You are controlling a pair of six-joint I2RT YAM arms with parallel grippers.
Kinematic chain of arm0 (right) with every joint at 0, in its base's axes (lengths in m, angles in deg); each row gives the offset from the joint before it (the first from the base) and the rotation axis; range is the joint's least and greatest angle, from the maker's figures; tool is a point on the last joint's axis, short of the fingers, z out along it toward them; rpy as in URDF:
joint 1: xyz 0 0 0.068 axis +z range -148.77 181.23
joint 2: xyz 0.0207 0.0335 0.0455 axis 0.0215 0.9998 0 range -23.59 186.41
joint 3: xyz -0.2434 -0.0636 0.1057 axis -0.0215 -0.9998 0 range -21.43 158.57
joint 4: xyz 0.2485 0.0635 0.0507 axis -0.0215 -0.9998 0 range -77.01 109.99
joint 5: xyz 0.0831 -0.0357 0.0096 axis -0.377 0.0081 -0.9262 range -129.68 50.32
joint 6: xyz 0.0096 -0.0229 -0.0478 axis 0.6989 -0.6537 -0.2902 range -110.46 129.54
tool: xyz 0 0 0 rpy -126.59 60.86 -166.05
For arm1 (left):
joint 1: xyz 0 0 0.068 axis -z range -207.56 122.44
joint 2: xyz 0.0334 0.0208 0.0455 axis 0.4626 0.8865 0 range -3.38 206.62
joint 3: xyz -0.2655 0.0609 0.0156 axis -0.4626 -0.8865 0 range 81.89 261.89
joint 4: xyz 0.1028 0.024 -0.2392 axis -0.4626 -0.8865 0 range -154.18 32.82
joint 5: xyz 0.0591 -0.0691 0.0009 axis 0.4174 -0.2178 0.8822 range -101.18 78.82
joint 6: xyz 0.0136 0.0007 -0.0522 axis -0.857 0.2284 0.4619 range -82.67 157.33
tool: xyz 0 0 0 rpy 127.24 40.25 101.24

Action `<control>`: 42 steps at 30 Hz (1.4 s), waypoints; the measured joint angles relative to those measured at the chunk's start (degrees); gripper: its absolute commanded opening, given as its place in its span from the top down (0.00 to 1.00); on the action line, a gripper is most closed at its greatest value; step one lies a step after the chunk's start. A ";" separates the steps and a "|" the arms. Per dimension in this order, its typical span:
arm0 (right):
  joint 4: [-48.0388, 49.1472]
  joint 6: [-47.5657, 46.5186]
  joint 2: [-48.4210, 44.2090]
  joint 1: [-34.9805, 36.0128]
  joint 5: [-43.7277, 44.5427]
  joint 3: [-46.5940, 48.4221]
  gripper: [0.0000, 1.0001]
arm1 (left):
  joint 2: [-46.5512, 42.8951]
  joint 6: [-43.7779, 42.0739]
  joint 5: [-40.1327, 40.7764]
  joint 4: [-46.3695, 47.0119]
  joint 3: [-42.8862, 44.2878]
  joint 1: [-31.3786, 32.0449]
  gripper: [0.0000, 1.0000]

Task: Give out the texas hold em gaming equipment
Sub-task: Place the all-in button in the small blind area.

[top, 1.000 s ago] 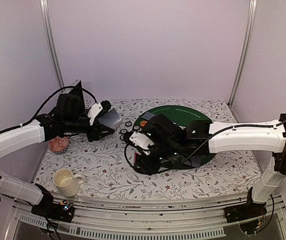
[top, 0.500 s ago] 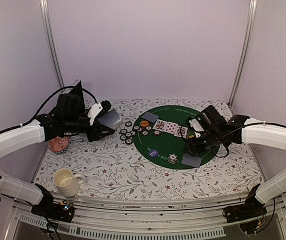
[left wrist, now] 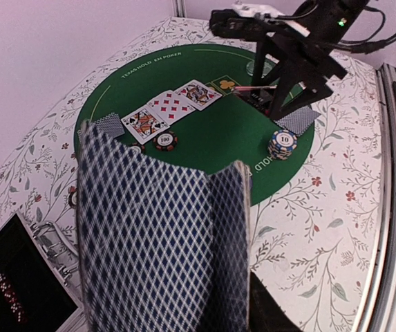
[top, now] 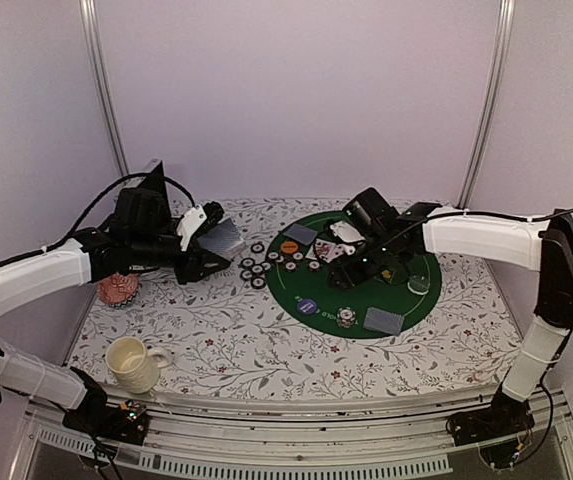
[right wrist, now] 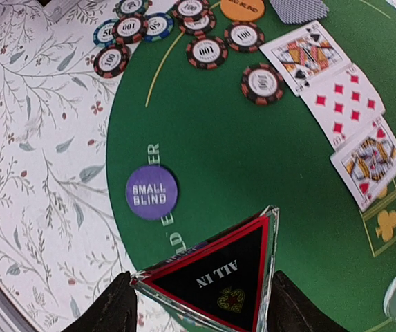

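Above a round green felt poker mat (right wrist: 253,173), my right claw (right wrist: 201,290) hangs clamped on the black red-edged triangular "ALL IN" marker (right wrist: 215,266), which I judge next needs lowering flat onto bare felt, while my left claw (top: 198,238) grips the blue-backed card deck (left wrist: 159,256).

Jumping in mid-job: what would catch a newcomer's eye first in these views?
The round green poker mat sits centre-right on the table, three face-up cards in a row on its far half. Over it the right tool grips a black triangular ALL IN marker, while the left tool holds a blue-backed deck up off to the mat's left.
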 measured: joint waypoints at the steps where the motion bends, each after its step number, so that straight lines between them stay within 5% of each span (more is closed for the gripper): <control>1: 0.13 -0.72 2.34 0.00 -0.31 2.01 0.55 | 0.00 0.00 0.00 0.02 0.00 0.00 0.62; 10: 0.39 -5.11 21.64 -0.31 -2.69 13.53 0.54 | 0.00 -0.02 0.00 0.02 0.00 -0.02 0.62; 18: -0.44 -5.73 24.06 -0.37 -2.75 14.16 0.50 | 0.20 -0.02 0.00 0.02 0.00 -0.02 0.62; 24: -0.52 -5.68 24.06 -0.37 -2.78 14.12 0.21 | 0.31 -0.02 0.00 0.02 0.00 -0.02 0.62; 26: -1.07 -5.57 24.06 -0.37 -2.75 14.10 0.01 | 0.31 -0.02 0.00 0.02 0.00 -0.02 0.62; 28: -1.62 -5.57 23.96 -0.37 -2.67 14.10 0.01 | 0.31 -0.02 -0.02 0.02 0.00 -0.02 0.61; 35: -3.65 -5.22 17.55 -0.33 -1.22 14.03 0.01 | 0.74 -0.02 -1.11 -0.02 0.00 -0.02 0.62; 42: 6.25 -4.28 -3.02 0.09 -5.99 9.77 0.01 | 0.92 -0.48 -4.76 -0.04 0.00 0.20 0.62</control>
